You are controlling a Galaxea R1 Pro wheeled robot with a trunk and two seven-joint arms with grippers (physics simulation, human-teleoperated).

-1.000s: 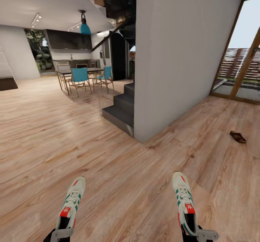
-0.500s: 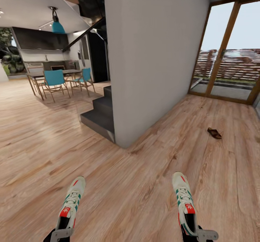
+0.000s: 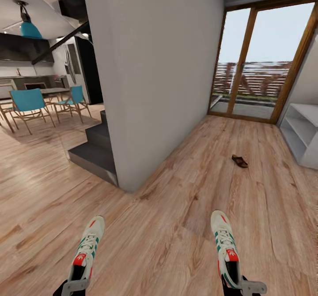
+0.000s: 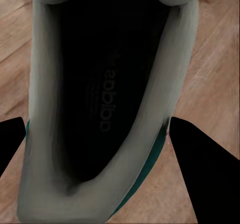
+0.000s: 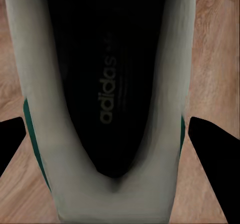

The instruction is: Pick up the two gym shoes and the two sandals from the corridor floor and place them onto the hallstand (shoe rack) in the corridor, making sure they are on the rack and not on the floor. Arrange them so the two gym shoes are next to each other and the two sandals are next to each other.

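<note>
Above the plank floor (image 3: 168, 225), two green-striped white gym shoes (image 3: 87, 246).

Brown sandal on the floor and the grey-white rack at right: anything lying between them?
Head view: only bare wood-plank floor between the dark brown sandal and the grey-white open-shelf rack.

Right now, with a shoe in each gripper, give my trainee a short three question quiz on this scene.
1. True or false: the left gripper and right gripper each hold a gym shoe.
2. What lies on the corridor floor near the glass doors? A) brown sandal B) green boot C) slipper pair
3. Fill in: the hallstand stands at the head view's ___ edge.

Key: 1 true; 2 A, the sandal; 3 right.
</note>
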